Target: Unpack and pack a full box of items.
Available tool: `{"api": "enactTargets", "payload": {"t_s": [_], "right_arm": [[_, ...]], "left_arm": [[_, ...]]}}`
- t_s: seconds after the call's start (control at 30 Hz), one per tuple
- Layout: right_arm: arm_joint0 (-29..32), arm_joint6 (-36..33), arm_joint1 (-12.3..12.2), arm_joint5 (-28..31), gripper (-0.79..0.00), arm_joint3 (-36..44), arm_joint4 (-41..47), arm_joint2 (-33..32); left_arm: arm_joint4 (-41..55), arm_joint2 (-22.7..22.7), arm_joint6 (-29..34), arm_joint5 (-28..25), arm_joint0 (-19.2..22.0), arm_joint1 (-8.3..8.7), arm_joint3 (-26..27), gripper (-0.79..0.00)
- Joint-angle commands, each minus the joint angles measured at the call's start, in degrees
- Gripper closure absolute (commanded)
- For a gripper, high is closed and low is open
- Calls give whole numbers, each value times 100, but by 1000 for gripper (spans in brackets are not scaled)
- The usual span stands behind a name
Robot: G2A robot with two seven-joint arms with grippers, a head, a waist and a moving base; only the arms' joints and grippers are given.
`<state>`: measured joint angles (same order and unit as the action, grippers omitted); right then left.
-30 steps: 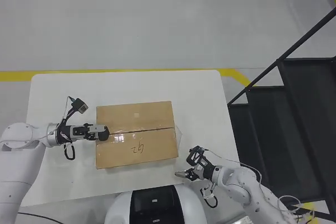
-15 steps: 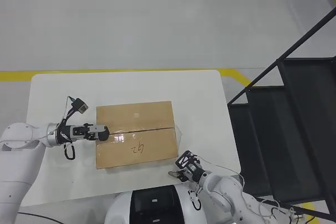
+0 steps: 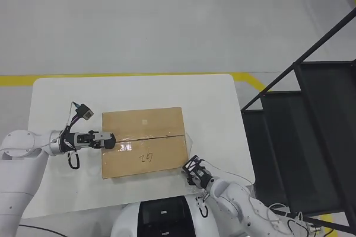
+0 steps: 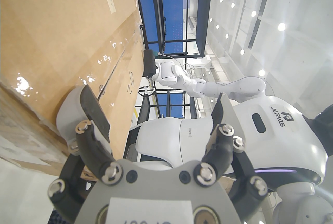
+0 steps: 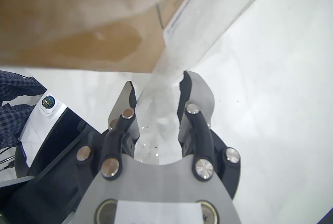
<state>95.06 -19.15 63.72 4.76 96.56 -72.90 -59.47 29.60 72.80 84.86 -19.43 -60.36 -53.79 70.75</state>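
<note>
The box lies shut on the middle of the white surface, its 2 top flaps sealed with clear tape along the centre seam. A loose tape strip trails off the box's right end, by the corner nearest the robot. The likeliest trouble, in my judgement, is that this strip tears or slips free under a pull, because it is thin, glossy and bunched narrow between the fingers. A pull could also drag the whole box across the surface if the tape clings to the cardboard harder than the box is pinned. That pinning looks slight. The left fingers are spread wide at the box's left end, 1 pad resting on the top just beside the seam, the other in the air above it, grasping nothing. The right fingers, at the box's near right corner, are drawn in on the tape strip, which fills the gap between them but is not yet pressed.
</note>
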Motion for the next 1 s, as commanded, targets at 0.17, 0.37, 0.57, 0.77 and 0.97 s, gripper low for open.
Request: {"api": "enactTargets", "payload": {"t_s": [0.17, 0.37, 0.57, 0.77, 0.97], "right_arm": [[462, 132, -119, -112, 0, 435, 38, -683], [831, 367, -202, -116, 0, 895, 158, -1314], [825, 293, -249, -176, -22, 895, 199, -1871], [656, -97, -296, -157, -785, 701, 34, -2357], [371, -299, -300, -237, -785, 535, -412, -2424]], "left_arm": [[0, 0, 0, 0, 0, 0, 0, -785], [0, 0, 0, 0, 0, 0, 0, -785], [0, 0, 0, 0, 0, 0, 0, -785], [0, 0, 0, 0, 0, 0, 0, -785], [0, 0, 0, 0, 0, 0, 0, -785]]}}
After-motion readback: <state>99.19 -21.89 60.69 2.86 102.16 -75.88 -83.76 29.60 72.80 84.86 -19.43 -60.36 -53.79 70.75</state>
